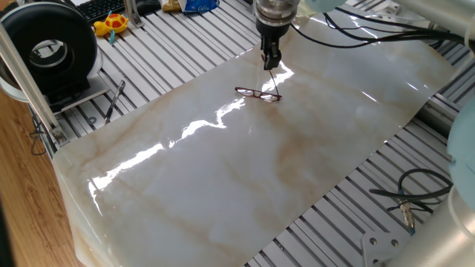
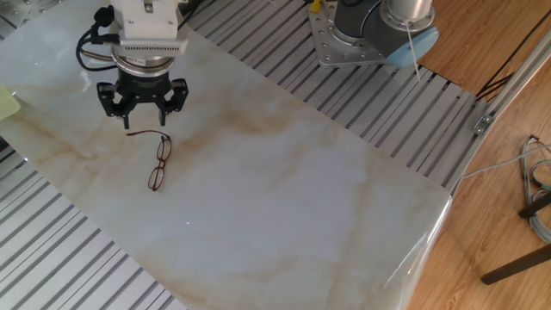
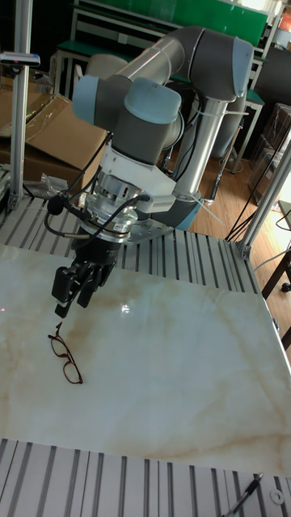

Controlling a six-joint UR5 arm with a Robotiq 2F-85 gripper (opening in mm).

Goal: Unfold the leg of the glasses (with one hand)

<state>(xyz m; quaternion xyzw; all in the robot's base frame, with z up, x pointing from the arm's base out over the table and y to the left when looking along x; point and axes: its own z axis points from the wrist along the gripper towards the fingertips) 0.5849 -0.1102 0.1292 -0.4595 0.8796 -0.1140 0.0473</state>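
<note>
STATUS: my gripper point(image 2: 139, 108) hovers spread, pinching nothing, just above the glasses point(image 2: 157, 161) | LOCATION: glasses lie on the marble sheet point(image 2: 284, 198) | PROGRESS: one leg point(image 2: 143, 133) sticks out sideways (appears unfolded) | REMAINING: second leg's state cannot be determined

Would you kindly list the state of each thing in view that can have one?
Glasses: flat on the table, one leg swung out sideways, not gripped.
Gripper: open, empty, above the glasses' unfolded leg, clear of it.
Pen: lying on the slatted table beside the marble sheet.
</note>
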